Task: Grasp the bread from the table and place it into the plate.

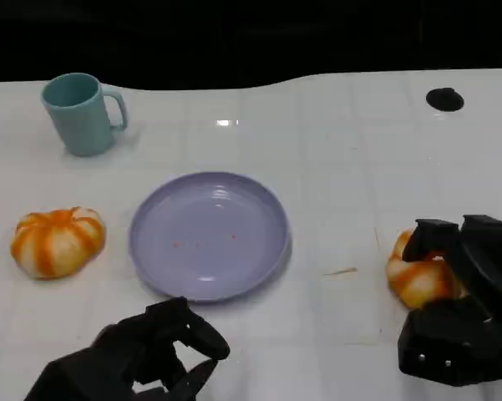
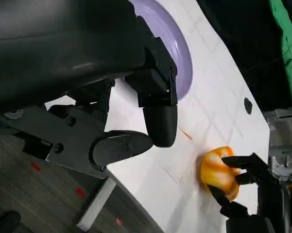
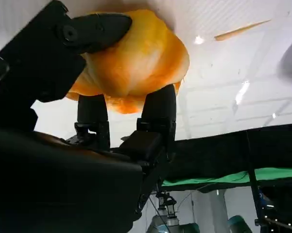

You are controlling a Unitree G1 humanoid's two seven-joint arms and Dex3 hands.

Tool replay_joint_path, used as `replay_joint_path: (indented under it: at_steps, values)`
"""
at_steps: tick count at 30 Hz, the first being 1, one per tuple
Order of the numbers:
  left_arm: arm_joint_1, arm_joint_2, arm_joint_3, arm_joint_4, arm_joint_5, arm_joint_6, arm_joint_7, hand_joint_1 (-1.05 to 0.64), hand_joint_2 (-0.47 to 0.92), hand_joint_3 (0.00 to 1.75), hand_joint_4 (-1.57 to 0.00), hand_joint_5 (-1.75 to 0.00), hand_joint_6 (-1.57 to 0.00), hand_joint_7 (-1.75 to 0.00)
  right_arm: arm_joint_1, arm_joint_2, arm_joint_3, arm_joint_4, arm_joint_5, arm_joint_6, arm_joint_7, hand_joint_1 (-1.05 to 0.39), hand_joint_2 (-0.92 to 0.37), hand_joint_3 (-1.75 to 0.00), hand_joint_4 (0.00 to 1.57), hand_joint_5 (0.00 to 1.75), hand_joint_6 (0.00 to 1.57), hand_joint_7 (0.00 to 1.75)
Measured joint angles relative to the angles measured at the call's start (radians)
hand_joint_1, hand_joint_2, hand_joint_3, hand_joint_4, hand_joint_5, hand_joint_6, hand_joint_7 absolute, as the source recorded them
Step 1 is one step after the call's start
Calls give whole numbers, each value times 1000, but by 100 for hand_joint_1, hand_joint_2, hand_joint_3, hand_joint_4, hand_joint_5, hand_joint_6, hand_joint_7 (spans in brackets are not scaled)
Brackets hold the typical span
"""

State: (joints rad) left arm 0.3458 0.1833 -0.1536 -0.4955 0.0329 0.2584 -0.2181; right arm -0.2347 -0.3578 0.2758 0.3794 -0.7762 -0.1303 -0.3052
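Right hand: black right hand point(image 1: 459, 309) grips the round orange-and-white bread roll point(image 1: 419, 280) on the white table point(image 1: 334, 167).
Left hand: black left hand point(image 1: 142, 355) empty, fingers curled, near the round lilac plate point(image 1: 209, 234).

The light comes from above and is bright and even, so the white table point(image 1: 359, 167) looks almost washed out, with one small glare spot near its far edge, while the background behind it is nearly black. The plate point(image 1: 209, 236) has a soft sheen and throws a thin shadow along its near rim. In the right wrist view the bread point(image 3: 136, 63) is sharp and bright, small light reflections sit on the table, and the black hand close to the lens is dark with little detail.
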Motion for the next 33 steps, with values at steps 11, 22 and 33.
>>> replay_joint_path:
  at_steps: [11,22,33]
  values:
    - [0,-1,0,2,1,0,0,-23,82,62,-64,-175,-63,-128,0,17,0,-96,41,-77,-25,-9,-31,-122,93,175,77,158]
    - [-1,-2,-1,10,1,-1,0,-21,82,64,-63,-175,-62,-128,-60,95,14,-153,95,-123,37,-10,-26,-135,96,175,87,145]
    - [12,-2,-7,10,23,-35,2,-22,80,65,-64,-175,-63,-129,-157,162,54,-100,152,-165,117,-9,-28,-131,97,175,83,156]
